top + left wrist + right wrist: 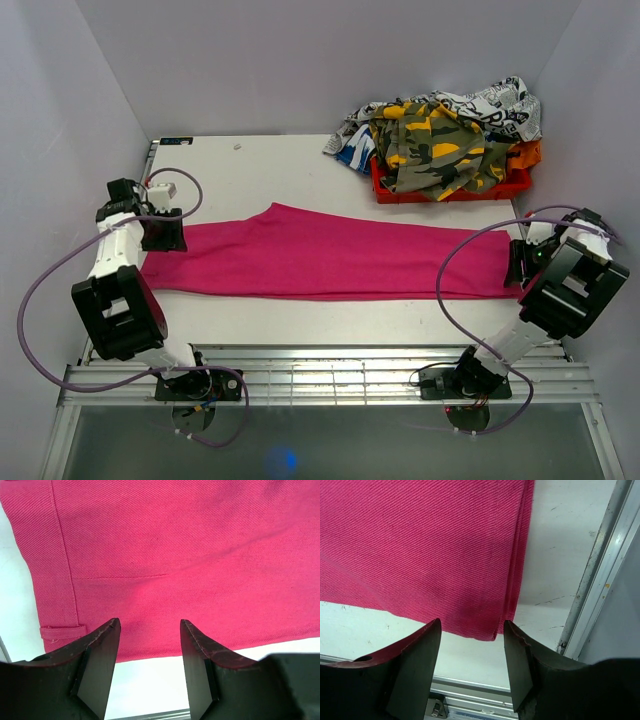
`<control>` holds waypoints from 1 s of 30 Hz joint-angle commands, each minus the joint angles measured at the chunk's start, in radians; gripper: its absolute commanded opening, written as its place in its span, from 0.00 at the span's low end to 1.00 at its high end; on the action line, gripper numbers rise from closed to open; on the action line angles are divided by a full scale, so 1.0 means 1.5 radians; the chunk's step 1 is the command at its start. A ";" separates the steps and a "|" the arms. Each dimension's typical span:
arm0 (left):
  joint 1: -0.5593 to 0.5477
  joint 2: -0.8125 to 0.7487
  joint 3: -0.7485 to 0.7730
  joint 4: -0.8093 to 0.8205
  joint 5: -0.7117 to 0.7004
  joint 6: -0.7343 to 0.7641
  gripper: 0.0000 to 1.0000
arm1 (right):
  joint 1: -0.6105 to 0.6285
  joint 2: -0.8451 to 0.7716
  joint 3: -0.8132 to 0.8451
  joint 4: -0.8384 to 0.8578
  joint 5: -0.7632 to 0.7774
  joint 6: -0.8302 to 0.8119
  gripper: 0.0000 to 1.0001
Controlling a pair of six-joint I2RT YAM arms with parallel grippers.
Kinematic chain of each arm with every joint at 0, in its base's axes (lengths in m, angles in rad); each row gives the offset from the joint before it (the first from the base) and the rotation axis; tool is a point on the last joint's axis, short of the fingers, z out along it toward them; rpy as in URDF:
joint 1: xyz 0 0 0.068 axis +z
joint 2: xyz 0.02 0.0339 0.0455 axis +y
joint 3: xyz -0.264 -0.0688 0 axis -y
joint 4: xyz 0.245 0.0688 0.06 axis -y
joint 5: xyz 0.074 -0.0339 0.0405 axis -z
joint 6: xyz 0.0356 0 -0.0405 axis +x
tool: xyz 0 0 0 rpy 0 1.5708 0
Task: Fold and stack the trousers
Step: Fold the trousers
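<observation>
The hot-pink trousers [330, 255] lie flat across the table, folded lengthwise, waist end at the left, hem at the right. My left gripper [165, 235] hovers over the waist end; in the left wrist view the left gripper [150, 630] stands open with nothing between its fingers, above the near edge of the trousers [175, 555], a belt loop to the left. My right gripper [520, 262] is at the hem end; in the right wrist view the right gripper [472, 630] is open and empty just above the near hem corner of the trousers [420, 545].
A red tray [450, 188] at the back right holds a heap of camouflage and printed clothes [440, 135]. The table's right rail [600, 570] runs close beside the hem. White walls enclose the table on three sides.
</observation>
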 commanded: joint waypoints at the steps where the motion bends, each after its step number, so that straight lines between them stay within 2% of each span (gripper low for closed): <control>1: 0.006 -0.035 -0.004 -0.009 -0.005 0.004 0.62 | -0.004 0.003 -0.001 0.022 -0.023 0.005 0.58; 4: 0.008 -0.043 -0.008 -0.011 -0.006 0.000 0.62 | -0.006 0.007 -0.019 0.035 -0.021 0.004 0.56; 6: 0.010 -0.046 -0.015 -0.011 -0.012 0.000 0.62 | -0.006 0.009 -0.024 0.038 -0.024 0.003 0.46; 10: 0.039 -0.049 -0.020 -0.016 -0.010 -0.003 0.63 | -0.006 0.016 -0.028 0.040 -0.018 -0.001 0.32; 19: 0.190 -0.032 0.021 -0.082 0.060 0.079 0.66 | -0.013 0.004 -0.021 0.039 0.009 -0.014 0.10; 20: 0.213 -0.026 0.023 -0.087 0.064 0.095 0.66 | -0.013 0.004 -0.021 0.038 0.012 -0.013 0.11; 23: 0.247 -0.011 0.027 -0.095 0.077 0.114 0.67 | -0.012 0.007 -0.022 0.038 0.022 -0.016 0.23; 25: 0.261 0.006 0.030 -0.096 0.084 0.123 0.67 | -0.013 0.014 -0.026 0.039 0.026 -0.018 0.39; 26: 0.269 0.012 0.031 -0.096 0.087 0.124 0.67 | -0.013 0.016 -0.027 0.038 0.028 -0.018 0.50; 27: 0.272 0.018 0.033 -0.096 0.091 0.127 0.67 | -0.013 0.019 -0.030 0.038 0.029 -0.018 0.54; 29: 0.273 0.036 0.033 -0.093 0.099 0.128 0.67 | -0.013 0.022 -0.032 0.038 0.029 -0.020 0.51; 30: 0.273 0.042 0.031 -0.091 0.101 0.125 0.67 | -0.013 0.025 -0.032 0.038 0.029 -0.021 0.46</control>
